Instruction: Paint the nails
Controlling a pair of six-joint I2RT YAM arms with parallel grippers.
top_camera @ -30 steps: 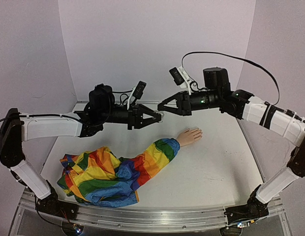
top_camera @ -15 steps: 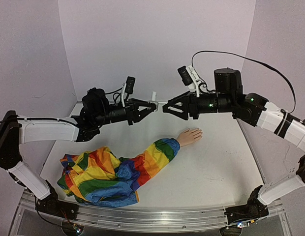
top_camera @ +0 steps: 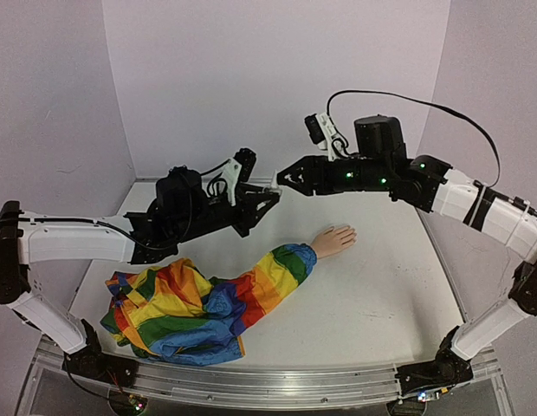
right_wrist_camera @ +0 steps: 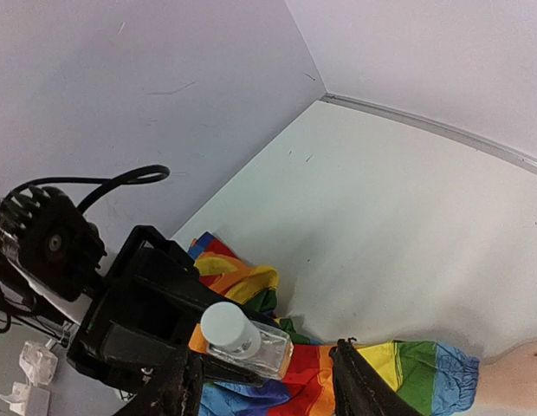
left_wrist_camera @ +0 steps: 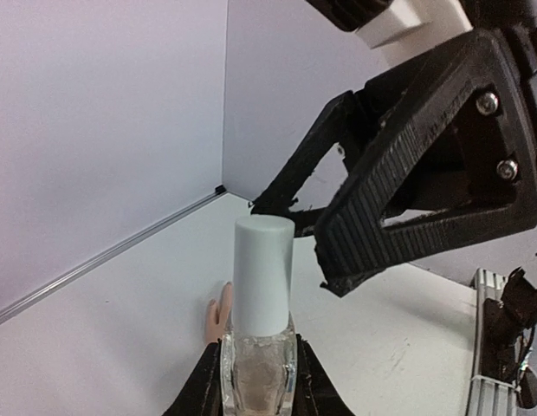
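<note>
Wrist cameras reveal what the overhead barely shows: left tool (top_camera: 270, 190) clamped on a white-capped clear bottle (left_wrist_camera: 258, 362), right tool (top_camera: 286, 180) spread. The mannequin hand (top_camera: 334, 240) lies lengthwise across the table (top_camera: 381, 290), nails (top_camera: 350, 232) pointing toward the right arm's side.

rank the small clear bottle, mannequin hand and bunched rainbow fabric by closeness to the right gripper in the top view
1. small clear bottle, at the right gripper tips, held by the left gripper
2. mannequin hand, lower down, centre-right
3. bunched rainbow fabric, near left
</note>
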